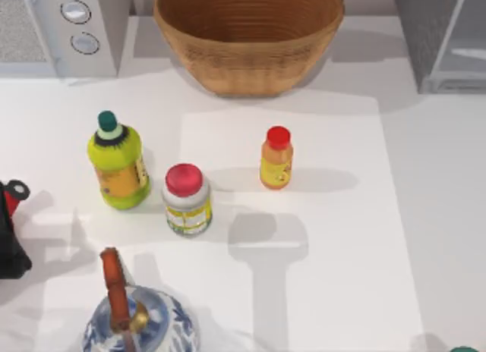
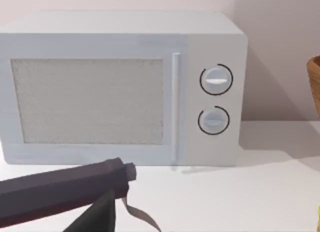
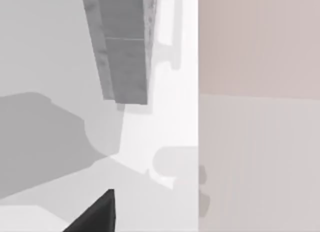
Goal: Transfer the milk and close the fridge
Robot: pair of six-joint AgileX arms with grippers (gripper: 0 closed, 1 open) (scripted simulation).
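Observation:
The milk is out of view. The fridge (image 1: 429,33), dark-grey and speckled with a pale front, stands at the table's far right corner, cut off by the picture's edge. A grey speckled slab of the fridge (image 3: 125,52) also appears in the right wrist view, beyond one dark fingertip (image 3: 97,214) of my right gripper. My left arm (image 1: 11,234) rests at the table's left edge. Its gripper (image 2: 117,192) points at a light-grey appliance, with one dark finger (image 2: 75,189) in sight.
The light-grey appliance with two dials (image 1: 76,26) fills the far left corner and a woven basket (image 1: 247,33) stands at the back centre. Mid-table stand a yellow-green bottle (image 1: 118,162), a red-lidded jar (image 1: 186,200) and a red-capped orange bottle (image 1: 276,158). A blue-white teapot (image 1: 140,325) sits front left.

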